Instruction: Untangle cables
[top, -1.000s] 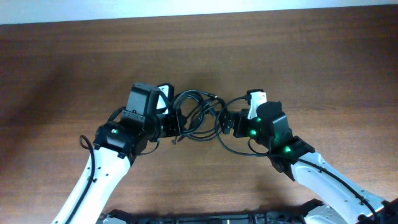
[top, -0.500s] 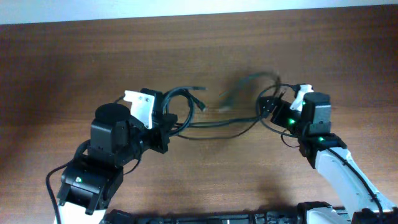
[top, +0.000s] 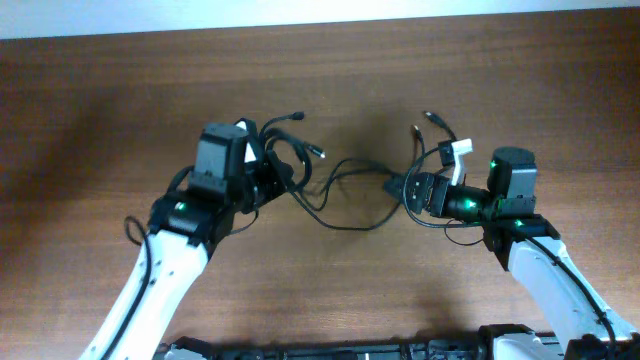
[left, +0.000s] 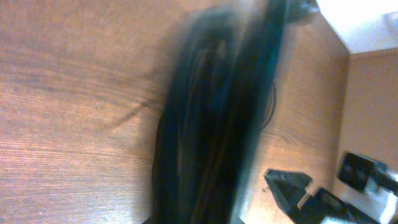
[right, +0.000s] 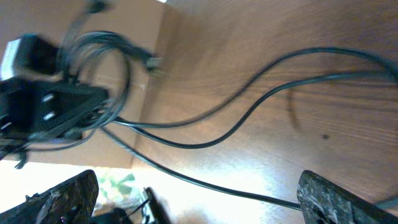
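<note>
The cables are thin black cords. A looped clump (top: 283, 160) sits at my left gripper (top: 268, 178), and loose strands (top: 350, 170) run right across the wooden table to my right gripper (top: 412, 190). Small plug ends (top: 430, 118) stick up near the right gripper. In the left wrist view the clump (left: 211, 124) is a blurred black mass filling the space between the jaws, which look shut on it. In the right wrist view the right gripper (right: 199, 199) is wide open, with one strand (right: 249, 194) passing between its fingers and other strands (right: 205, 140) lying beyond.
The brown wooden table (top: 320, 70) ends at a pale wall along the far edge. The left arm (right: 50, 106) shows in the right wrist view, with a cable loop (right: 118, 68) on it. The right arm's gripper (left: 298, 193) shows in the left wrist view.
The arms pulled apart and stretched the cables, then came back toward each other. The strands between them now hang slack. The left gripper still carries the clump.
</note>
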